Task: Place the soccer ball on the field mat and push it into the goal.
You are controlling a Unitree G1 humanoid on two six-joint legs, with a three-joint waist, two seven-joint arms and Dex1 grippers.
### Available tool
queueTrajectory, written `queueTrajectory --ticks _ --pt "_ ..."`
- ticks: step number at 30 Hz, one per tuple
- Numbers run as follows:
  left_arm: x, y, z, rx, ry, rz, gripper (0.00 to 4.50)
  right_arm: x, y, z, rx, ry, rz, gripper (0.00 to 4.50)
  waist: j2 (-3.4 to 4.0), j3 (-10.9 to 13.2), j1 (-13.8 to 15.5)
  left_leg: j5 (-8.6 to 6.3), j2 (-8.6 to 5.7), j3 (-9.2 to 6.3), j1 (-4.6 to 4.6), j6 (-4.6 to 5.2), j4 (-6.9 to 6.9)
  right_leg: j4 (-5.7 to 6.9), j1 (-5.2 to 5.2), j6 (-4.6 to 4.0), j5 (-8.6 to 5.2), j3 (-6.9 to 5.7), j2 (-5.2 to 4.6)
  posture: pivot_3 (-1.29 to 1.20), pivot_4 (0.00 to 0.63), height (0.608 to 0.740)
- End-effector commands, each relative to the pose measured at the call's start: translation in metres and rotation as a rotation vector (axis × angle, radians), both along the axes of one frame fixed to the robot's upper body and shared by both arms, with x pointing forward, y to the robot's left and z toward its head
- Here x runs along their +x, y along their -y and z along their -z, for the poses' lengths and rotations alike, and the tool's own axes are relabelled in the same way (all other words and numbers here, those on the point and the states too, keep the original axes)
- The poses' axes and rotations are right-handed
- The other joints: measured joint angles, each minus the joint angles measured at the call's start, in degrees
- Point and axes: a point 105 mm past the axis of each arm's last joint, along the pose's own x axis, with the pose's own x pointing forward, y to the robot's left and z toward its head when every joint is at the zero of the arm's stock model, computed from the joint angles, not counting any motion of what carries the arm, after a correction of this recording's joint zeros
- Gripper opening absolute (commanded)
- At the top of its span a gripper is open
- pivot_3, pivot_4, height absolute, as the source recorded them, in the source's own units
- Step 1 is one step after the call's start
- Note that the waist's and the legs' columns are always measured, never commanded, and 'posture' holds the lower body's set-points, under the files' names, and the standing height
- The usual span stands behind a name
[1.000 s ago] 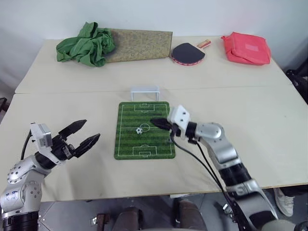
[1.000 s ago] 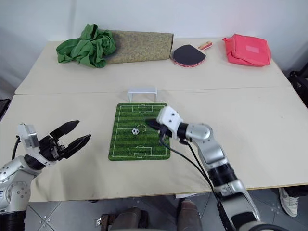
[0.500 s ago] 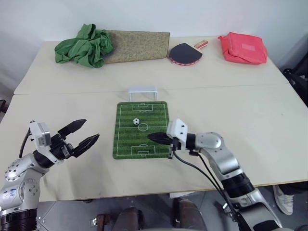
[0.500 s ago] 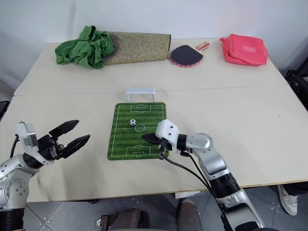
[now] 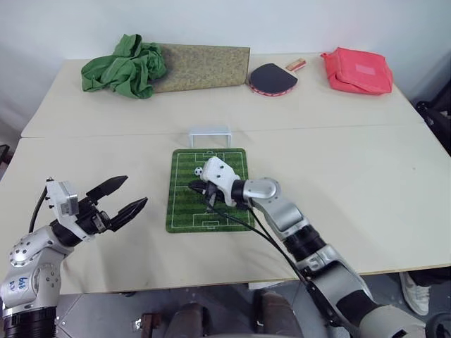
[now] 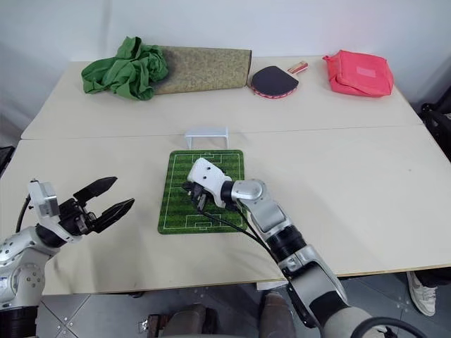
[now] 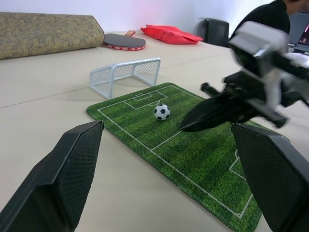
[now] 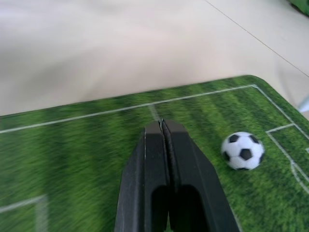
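Note:
The soccer ball (image 5: 199, 170) lies on the field mat (image 5: 232, 211), in the half nearer the goal (image 5: 211, 135), a short way in front of the goal mouth. My right gripper (image 5: 194, 187) is shut and empty, low over the mat near its centre line, its tip just short of the ball on the side away from the goal. In the right wrist view its closed fingers (image 8: 164, 159) point past the ball (image 8: 242, 150), which lies off to one side. My left gripper (image 5: 135, 190) hovers open and empty over the table left of the mat.
Along the far edge of the table lie a green cloth (image 5: 124, 65), an olive speckled mat (image 5: 201, 66), a black paddle (image 5: 272, 77) and a red pouch (image 5: 357, 71). A seam (image 5: 352, 127) crosses the tabletop behind the goal. A person (image 7: 270, 14) sits beyond the table.
My right gripper, still shut, swung from the mat's right side leftward to near its centre line. The ball rolled from the centre circle toward the goal. My left gripper stayed put.

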Motion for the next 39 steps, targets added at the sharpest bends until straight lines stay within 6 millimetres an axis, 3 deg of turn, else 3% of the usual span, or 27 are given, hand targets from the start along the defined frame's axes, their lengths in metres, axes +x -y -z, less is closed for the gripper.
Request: queueTrajectory --ticks 1,5,12,16,27,29,32,39 --pt "0.000 0.001 -0.004 0.008 0.030 -0.012 4.50 0.021 0.003 -0.012 0.016 0.050 0.096 0.05 0.00 0.0 -0.2 0.00 0.00 0.00 0.00 0.00 0.00 0.00 0.00 0.00 0.00 0.00 0.00 0.00 0.150 0.740" --pt "0.002 0.000 -0.003 0.004 0.033 -0.023 4.50 0.048 0.016 -0.021 0.040 0.071 0.256 0.05 0.00 0.0 -0.5 0.00 -0.01 -0.01 -0.02 0.00 0.00 0.00 0.00 0.00 0.00 0.00 0.00 0.00 0.150 0.740" --pt "0.003 0.001 -0.001 -0.004 0.033 -0.033 4.50 0.049 0.026 -0.035 0.117 0.110 0.241 0.05 0.01 0.0 -1.6 0.00 0.00 0.00 -0.02 0.00 -0.10 0.00 -0.03 0.00 0.00 -0.02 0.00 0.00 0.150 0.740" --pt "0.002 0.001 0.000 -0.011 0.038 -0.034 4.50 0.030 0.037 -0.033 0.145 0.134 0.128 0.05 0.01 0.0 -1.7 0.00 0.00 0.00 -0.03 0.00 -0.09 0.00 -0.03 0.00 0.00 -0.04 0.00 0.00 0.150 0.740" --pt "0.005 -0.007 0.011 0.139 0.025 -0.116 4.50 -0.023 0.129 -0.032 0.194 0.252 -0.034 0.05 0.00 0.0 -0.7 0.00 0.00 0.09 -0.05 0.00 -0.04 -0.08 0.00 0.00 0.00 -0.01 -0.01 0.00 0.150 0.740" --pt "0.004 -0.008 0.012 0.162 0.025 -0.130 4.50 -0.037 0.157 -0.034 0.225 0.185 -0.041 0.05 0.00 0.0 -0.6 0.00 0.00 0.12 -0.04 0.00 -0.03 -0.08 0.01 0.00 0.00 0.01 -0.01 0.00 0.150 0.740" --pt "-0.001 -0.009 0.015 0.219 0.025 -0.129 4.50 -0.057 0.183 -0.032 0.199 0.165 -0.063 0.65 0.00 0.0 0.5 -0.01 0.02 0.10 -0.03 0.01 -0.05 -0.10 0.01 0.00 0.00 -0.01 -0.01 0.00 0.150 0.740" --pt "-0.021 -0.027 0.021 0.295 -0.016 -0.119 4.50 -0.089 0.225 -0.013 0.057 0.134 -0.045 3.10 -0.02 0.0 0.8 -0.02 0.03 0.27 -0.01 0.03 -0.02 -0.13 0.08 0.00 0.00 -0.02 -0.02 0.00 0.150 0.740"
